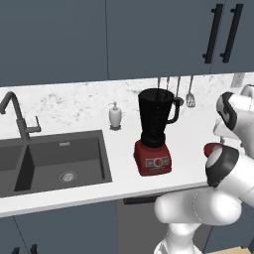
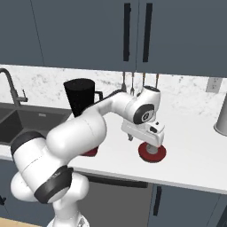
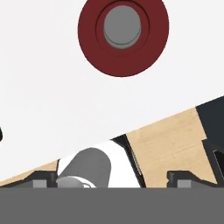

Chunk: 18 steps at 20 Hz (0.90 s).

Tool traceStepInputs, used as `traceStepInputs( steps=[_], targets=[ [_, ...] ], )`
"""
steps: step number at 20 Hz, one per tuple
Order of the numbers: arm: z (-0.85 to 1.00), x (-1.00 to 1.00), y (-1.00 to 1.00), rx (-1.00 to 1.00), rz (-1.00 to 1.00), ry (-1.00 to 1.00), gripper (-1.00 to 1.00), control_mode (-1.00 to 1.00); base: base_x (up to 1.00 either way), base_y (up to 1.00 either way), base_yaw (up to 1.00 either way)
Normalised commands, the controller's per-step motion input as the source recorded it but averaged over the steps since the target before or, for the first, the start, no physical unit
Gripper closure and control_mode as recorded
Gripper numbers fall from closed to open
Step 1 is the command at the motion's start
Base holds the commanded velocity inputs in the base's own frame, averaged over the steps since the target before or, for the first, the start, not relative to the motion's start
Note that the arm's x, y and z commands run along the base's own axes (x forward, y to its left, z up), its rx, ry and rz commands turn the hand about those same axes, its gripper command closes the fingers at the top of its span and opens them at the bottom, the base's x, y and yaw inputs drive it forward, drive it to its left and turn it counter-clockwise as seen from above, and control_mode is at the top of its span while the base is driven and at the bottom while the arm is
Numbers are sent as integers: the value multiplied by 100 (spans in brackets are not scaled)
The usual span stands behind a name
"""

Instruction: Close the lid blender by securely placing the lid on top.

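The lid (image 3: 123, 37), a round red disc with a grey knob in its middle, lies flat on the white counter (image 2: 190, 150) near the front edge. In the right base view my gripper (image 2: 152, 148) hangs above and to the left of the lid (image 2: 158, 156), not yet over it. The fingertips (image 3: 43, 179) stand wide apart at the bottom of the hand view, open and holding nothing. To the left stands the blender (image 1: 156, 126), a dark jar with a side handle and no cover, on its red base (image 1: 153, 158). My arm hides part of the blender (image 2: 80, 99).
A dark sink (image 1: 59, 163) with a faucet (image 1: 17, 116) lies left of the blender. A white soap dispenser (image 1: 115, 116) stands by the wall and utensils (image 1: 190, 96) hang behind. A grey container (image 2: 221, 117) sits at the far right. Wooden floor (image 3: 170, 144) shows past the counter edge.
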Motion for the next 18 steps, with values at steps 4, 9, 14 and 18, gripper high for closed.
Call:
traceStepInputs(
  steps=[4,9,14,18],
  targets=[
    [-36,26,-12,0,0,1,-100,-100,0,0,0],
    [-23,19,-16,-1,0,1,-100,-100,0,0,0],
    [-17,17,-14,0,0,0,-100,-100,0,0,0],
    [-20,20,-8,0,0,1,-100,-100,0,0,0]
  ],
)
